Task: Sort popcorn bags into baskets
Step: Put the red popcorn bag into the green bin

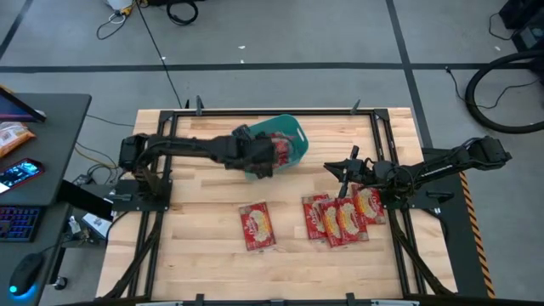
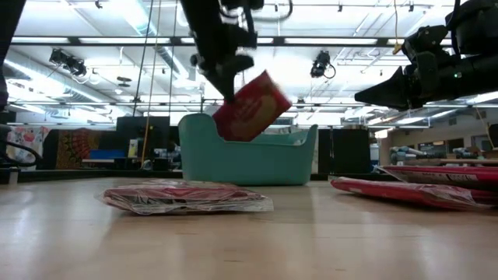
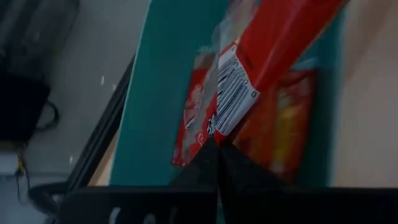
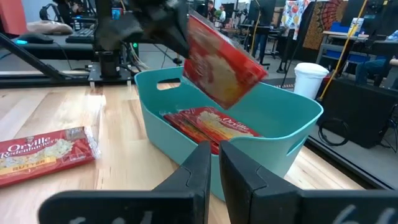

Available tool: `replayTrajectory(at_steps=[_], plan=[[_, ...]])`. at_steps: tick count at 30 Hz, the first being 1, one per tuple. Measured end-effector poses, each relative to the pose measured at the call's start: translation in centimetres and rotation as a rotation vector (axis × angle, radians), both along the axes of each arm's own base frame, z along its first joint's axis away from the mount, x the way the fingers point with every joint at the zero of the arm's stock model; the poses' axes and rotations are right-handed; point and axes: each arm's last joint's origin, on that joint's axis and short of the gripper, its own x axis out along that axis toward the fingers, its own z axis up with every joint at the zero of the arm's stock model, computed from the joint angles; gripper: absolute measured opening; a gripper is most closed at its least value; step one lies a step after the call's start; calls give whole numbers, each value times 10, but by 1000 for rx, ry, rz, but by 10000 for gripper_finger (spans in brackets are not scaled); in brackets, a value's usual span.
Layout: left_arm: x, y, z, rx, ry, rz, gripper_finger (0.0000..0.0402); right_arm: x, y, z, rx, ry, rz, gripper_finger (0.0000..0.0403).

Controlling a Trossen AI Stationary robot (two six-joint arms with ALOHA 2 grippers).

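Left claw (image 1: 265, 157) is clenched on a popcorn bag (image 2: 250, 106) — I see the red packet pinched at its top edge and hanging tilted, its lower corner dipping past the rim of the teal basket (image 2: 249, 159). From my left wrist camera, the held bag's barcode end sits right at my closed fingertips (image 3: 211, 158), with the basket's interior directly beneath. Below the claw, inside the basket, I can make out at least one more red packet (image 4: 208, 124) lying flat on the bottom; the left wrist view hints at two, but I cannot tell the count for sure.

On the worktop (image 1: 204, 234), on the near side of the left claw and apart from the basket, a single packet (image 1: 257, 226) lies flat by itself. Further off toward my right arm, a cluster of overlapping packets (image 1: 342, 218) lies on the wood.

My right claw (image 1: 350, 170) hovers above the worktop just beside that cluster — off the surface in the low view and carrying nothing. Its fingers (image 4: 199, 171) stand nearly together with only a thin gap between them. It points across at the basket, and its wrist camera shows the left claw's packet hanging over the tub's open inside.
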Motion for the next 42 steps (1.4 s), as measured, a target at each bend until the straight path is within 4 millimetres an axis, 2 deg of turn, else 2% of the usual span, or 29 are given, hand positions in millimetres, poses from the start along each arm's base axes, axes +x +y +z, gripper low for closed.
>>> replayTrajectory(at_steps=[4,8,16,18,21,24,29,35,39,42], plan=[[-2,24,-4,-7,11,64,0,0,0,0,0,0,0,39],[-1,37,-6,-24,-7,90,13,0,0,0,0,0,0,39],[7,32,-3,-60,-71,18,120,0,0,0,0,0,0,39],[10,27,-3,-77,-69,-51,142,0,0,0,0,0,0,39],[17,9,-3,-177,-60,-281,158,0,0,0,0,0,0,39],[20,-21,-5,-275,-30,-528,159,0,0,0,0,0,0,39],[14,-74,-21,-251,93,-779,152,0,0,0,0,0,0,39],[-8,-126,-51,-127,262,-916,160,0,0,0,0,0,0,39],[-24,-155,-63,-12,340,-966,186,0,0,0,0,0,0,39],[-35,-171,-71,12,380,-1018,209,0,0,0,0,0,0,39]])
